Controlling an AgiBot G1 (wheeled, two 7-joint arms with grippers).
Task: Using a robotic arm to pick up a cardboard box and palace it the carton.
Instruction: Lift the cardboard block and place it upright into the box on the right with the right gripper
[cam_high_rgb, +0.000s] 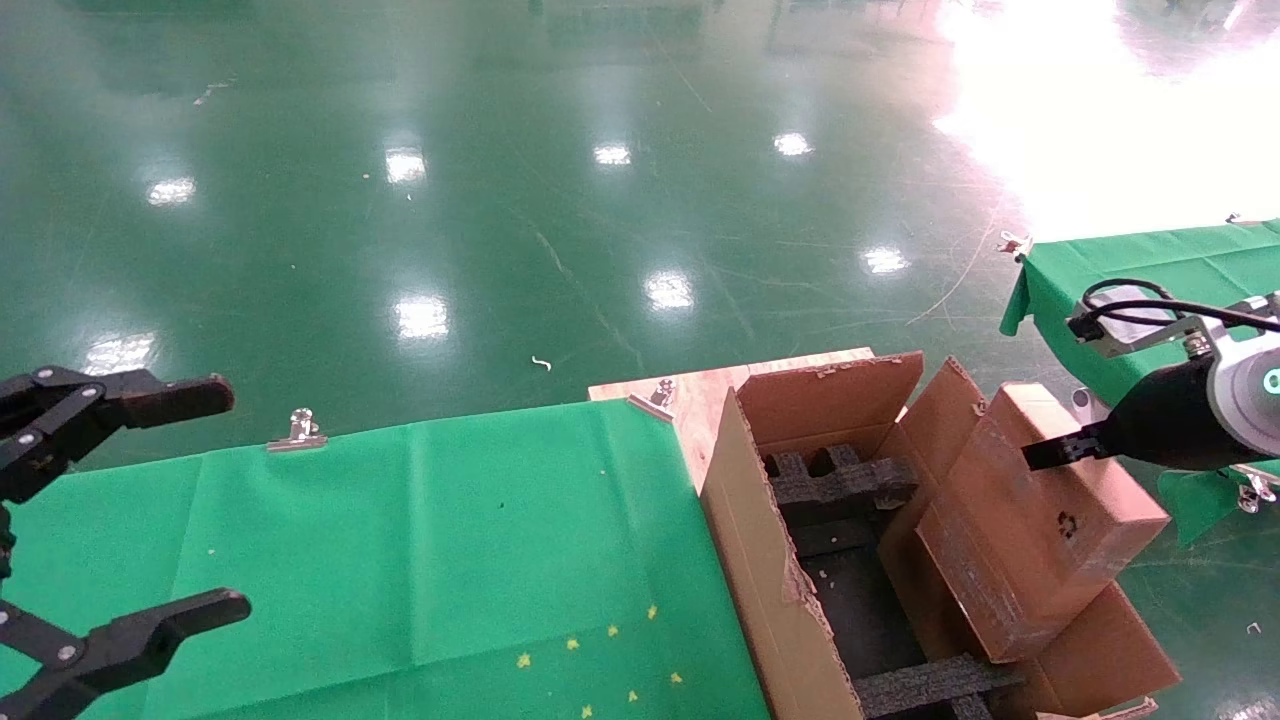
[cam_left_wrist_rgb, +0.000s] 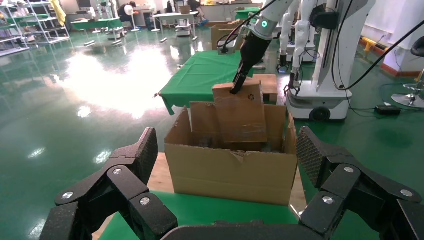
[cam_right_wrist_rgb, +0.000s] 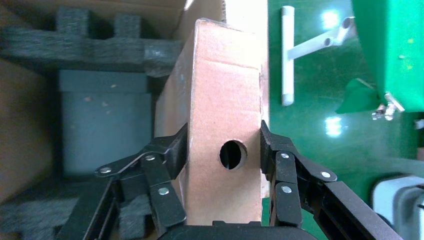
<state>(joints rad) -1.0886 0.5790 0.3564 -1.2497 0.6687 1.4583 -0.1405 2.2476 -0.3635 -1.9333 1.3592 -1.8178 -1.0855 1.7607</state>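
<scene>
The carton (cam_high_rgb: 750, 560) stands open at the right end of the table, with ragged flaps and black foam inserts (cam_high_rgb: 840, 480) inside. My right gripper (cam_high_rgb: 1050, 452) is shut on the cardboard box (cam_high_rgb: 1040, 520), which hangs tilted over the carton's right side with its lower end inside the opening. The right wrist view shows both fingers (cam_right_wrist_rgb: 175, 150) pressed on the broad sides of the cardboard box (cam_right_wrist_rgb: 222, 100), beside a round hole. The left gripper (cam_high_rgb: 232, 500) is open and empty at the table's left edge. In its wrist view, the left gripper (cam_left_wrist_rgb: 227, 150) faces the carton (cam_left_wrist_rgb: 232, 170).
A green cloth (cam_high_rgb: 400, 560) covers the table, held by metal clips (cam_high_rgb: 297, 430). The carton rests on a wooden board (cam_high_rgb: 700, 390). A second green table (cam_high_rgb: 1150, 265) stands behind the right arm. Another robot's base (cam_left_wrist_rgb: 320, 95) is beyond the carton.
</scene>
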